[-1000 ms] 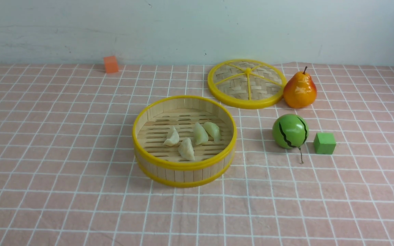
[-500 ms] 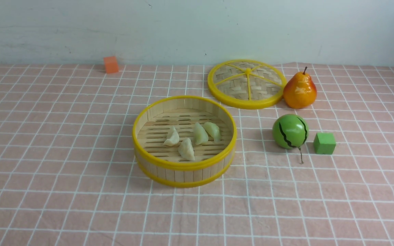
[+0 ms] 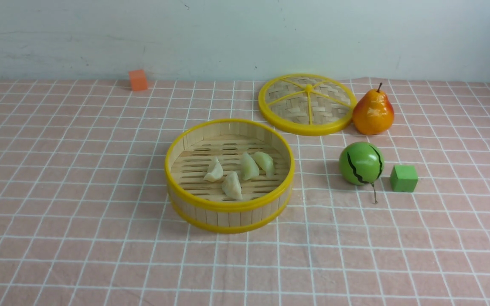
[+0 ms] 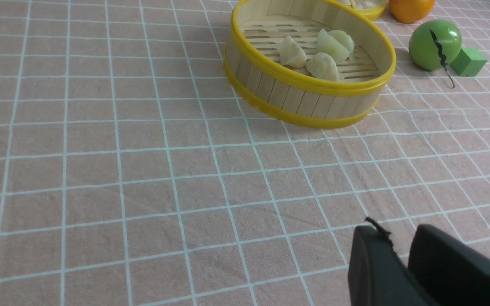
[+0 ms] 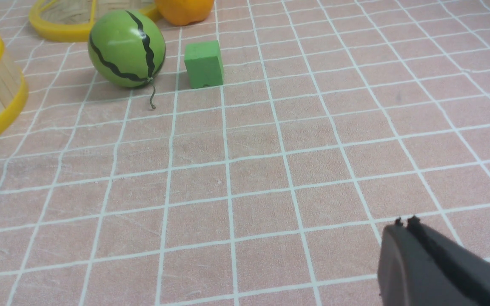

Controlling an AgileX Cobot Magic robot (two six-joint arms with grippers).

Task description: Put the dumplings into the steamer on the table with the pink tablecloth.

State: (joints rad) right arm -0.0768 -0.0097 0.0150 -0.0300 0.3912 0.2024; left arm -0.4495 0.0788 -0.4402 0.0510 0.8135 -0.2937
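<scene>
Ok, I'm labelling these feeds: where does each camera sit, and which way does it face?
Front: between the arms, facing forward at the steamer; no robot parts.
Left wrist: low over the cloth, facing the steamer; left gripper at the edge.
Right wrist: low, facing the green ball; shut right gripper.
All three share the green ball.

No legible text, labels, brand marks, numbers or signs appear in any view. The tablecloth (image 3: 79,178) carries only a white grid pattern.
</scene>
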